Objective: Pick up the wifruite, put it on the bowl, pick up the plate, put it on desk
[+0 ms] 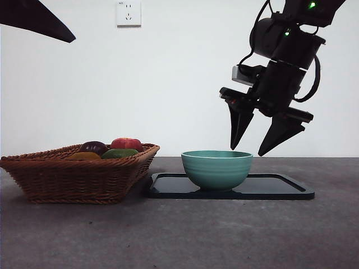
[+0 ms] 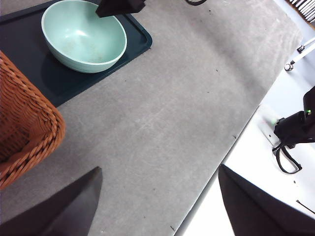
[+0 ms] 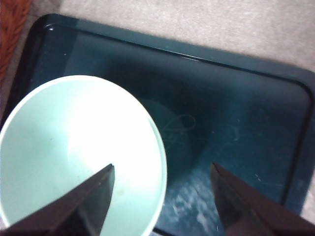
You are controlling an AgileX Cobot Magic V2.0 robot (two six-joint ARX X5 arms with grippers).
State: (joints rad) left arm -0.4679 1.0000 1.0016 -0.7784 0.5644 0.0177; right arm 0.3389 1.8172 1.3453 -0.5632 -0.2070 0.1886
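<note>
Right gripper (image 1: 252,144): hovered just above bowl's (image 1: 217,168) rim, jaws spread, empty.
Left gripper (image 2: 157,206): waited well away from bowl, jaws spread.
Wifruite (image 1: 84,156): lay in basket (image 1: 73,178) beside bowl; likely light, soft-skinned, best pinched gently across middle.

A round mint-teal ceramic bowl (image 1: 216,168) with a paler rim sits on a glossy dark teal rectangular tray (image 1: 280,188). The woven wicker basket (image 1: 73,176) is orange-brown. The counter (image 1: 224,235) is mottled matte dark grey.
</note>
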